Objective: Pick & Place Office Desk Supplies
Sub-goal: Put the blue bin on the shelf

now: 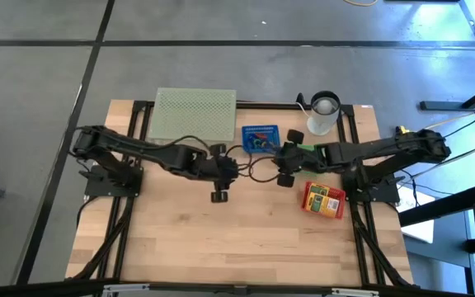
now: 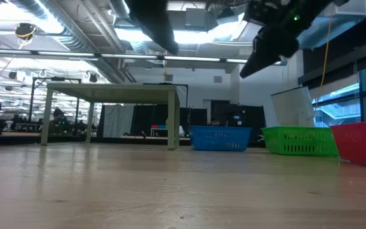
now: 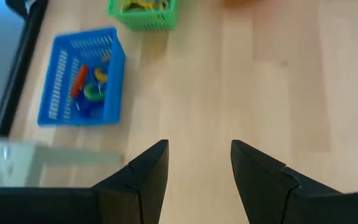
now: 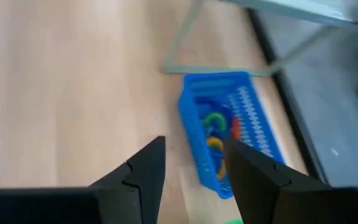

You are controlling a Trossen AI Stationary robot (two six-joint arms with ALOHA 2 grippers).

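Coloured rubber-band loops (image 3: 91,84) are already gathered in the small blue plastic basket (image 1: 260,137). Left gripper (image 3: 194,180) is held above bare wood and right gripper near the blue basket, jaws apart, nothing gripped.

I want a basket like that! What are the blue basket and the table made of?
The blue basket looks like moulded plastic: bright even colour, slotted walls. The table seems pale wood, probably butcher-block, with visible plank strips and grain and a smooth matte finish.

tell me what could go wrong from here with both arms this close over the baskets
The left gripper and right gripper hang open close together, so they might collide. The right gripper is near the blue basket and might nudge it instead of reaching the rubber-band loops inside. The white lamp beside the right arm might tip.
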